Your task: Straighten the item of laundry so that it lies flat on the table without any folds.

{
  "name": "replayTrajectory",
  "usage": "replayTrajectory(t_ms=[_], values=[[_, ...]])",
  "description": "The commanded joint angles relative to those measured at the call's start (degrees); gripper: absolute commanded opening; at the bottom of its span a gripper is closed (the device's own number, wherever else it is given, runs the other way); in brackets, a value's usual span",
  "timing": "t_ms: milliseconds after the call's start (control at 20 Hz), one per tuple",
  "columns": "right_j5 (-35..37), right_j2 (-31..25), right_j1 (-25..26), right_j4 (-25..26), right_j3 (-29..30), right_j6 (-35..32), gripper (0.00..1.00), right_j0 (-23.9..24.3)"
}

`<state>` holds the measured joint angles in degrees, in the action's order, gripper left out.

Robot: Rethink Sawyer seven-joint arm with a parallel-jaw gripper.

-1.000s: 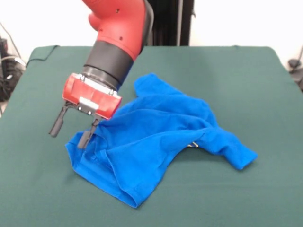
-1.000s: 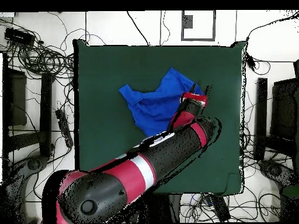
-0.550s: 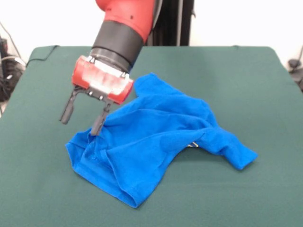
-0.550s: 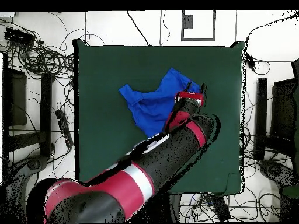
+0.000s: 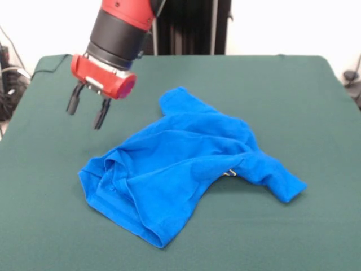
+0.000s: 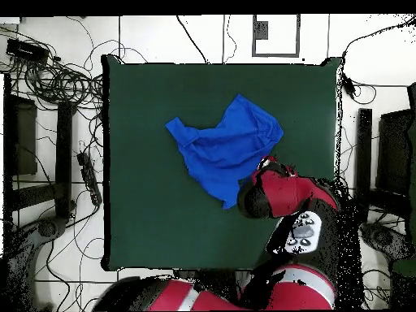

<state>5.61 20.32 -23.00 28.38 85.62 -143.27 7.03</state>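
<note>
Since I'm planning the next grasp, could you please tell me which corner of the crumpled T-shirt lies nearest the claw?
The bunched corner at the front view's left of the T-shirt, almost below the open, empty claw; the other protruding ends are farther off.

**Soft cloth under hard, shiny plastic**

The bright royal-blue T-shirt (image 5: 186, 169) (image 6: 227, 146) is soft, matt cloth, creased and rumpled. The large dark green table top (image 5: 293, 101) (image 6: 146, 203) looks felt-like, matt and even. The red arm shell (image 5: 127, 8) (image 6: 288, 195) looks like smooth, glossy hard plastic, its black collar (image 5: 115, 39) duller. The gripper (image 5: 86, 108) has a shiny red plastic body and matt black fingers (image 5: 101, 114).
</note>
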Motion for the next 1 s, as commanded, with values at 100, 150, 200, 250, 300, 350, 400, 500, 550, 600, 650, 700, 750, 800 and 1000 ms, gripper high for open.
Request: replayTrajectory(t_ms=[100, 150, 200, 250, 300, 350, 400, 500, 550, 600, 650, 700, 750, 800, 1000], values=[[10.1, -15.1, -4.6, -5.8, 9.9, -2.0, 1.0, -3.6], [10.5, -14.6, -4.5, -6.4, 10.0, -3.1, 1.0, -4.1], [11.7, -13.8, -4.2, -7.7, 10.2, -4.9, 1.0, -4.9], [11.8, -13.0, -4.1, -8.1, 10.2, -6.0, 1.0, -5.9], [12.1, -11.4, -3.9, -8.9, 10.1, -7.6, 1.0, -7.5], [12.3, -10.9, -3.9, -9.6, 10.2, -8.1, 1.0, -8.1], [13.0, -9.9, -4.0, -10.6, 10.2, -9.1, 1.0, -9.4], [13.1, -8.3, -4.4, -12.1, 11.1, -10.3, 1.0, -11.5], [13.4, -7.9, -4.4, -12.8, 11.2, -10.3, 1.0, -12.1], [13.9, -7.7, -4.5, -13.8, 11.4, -10.7, 1.0, -12.6], [13.5, -7.3, -4.4, -14.4, 12.0, -11.1, 1.0, -13.4], [13.7, -7.1, -4.2, -15.5, 12.3, -11.5, 1.0, -13.8], [13.8, -6.8, -4.2, -16.6, 13.0, -12.2, 1.0, -14.7], [13.9, -6.4, -4.2, -17.7, 13.6, -12.8, 1.0, -15.6], [15.2, -5.8, -4.9, -21.2, 16.0, -13.4, 1.0, -17.6]])
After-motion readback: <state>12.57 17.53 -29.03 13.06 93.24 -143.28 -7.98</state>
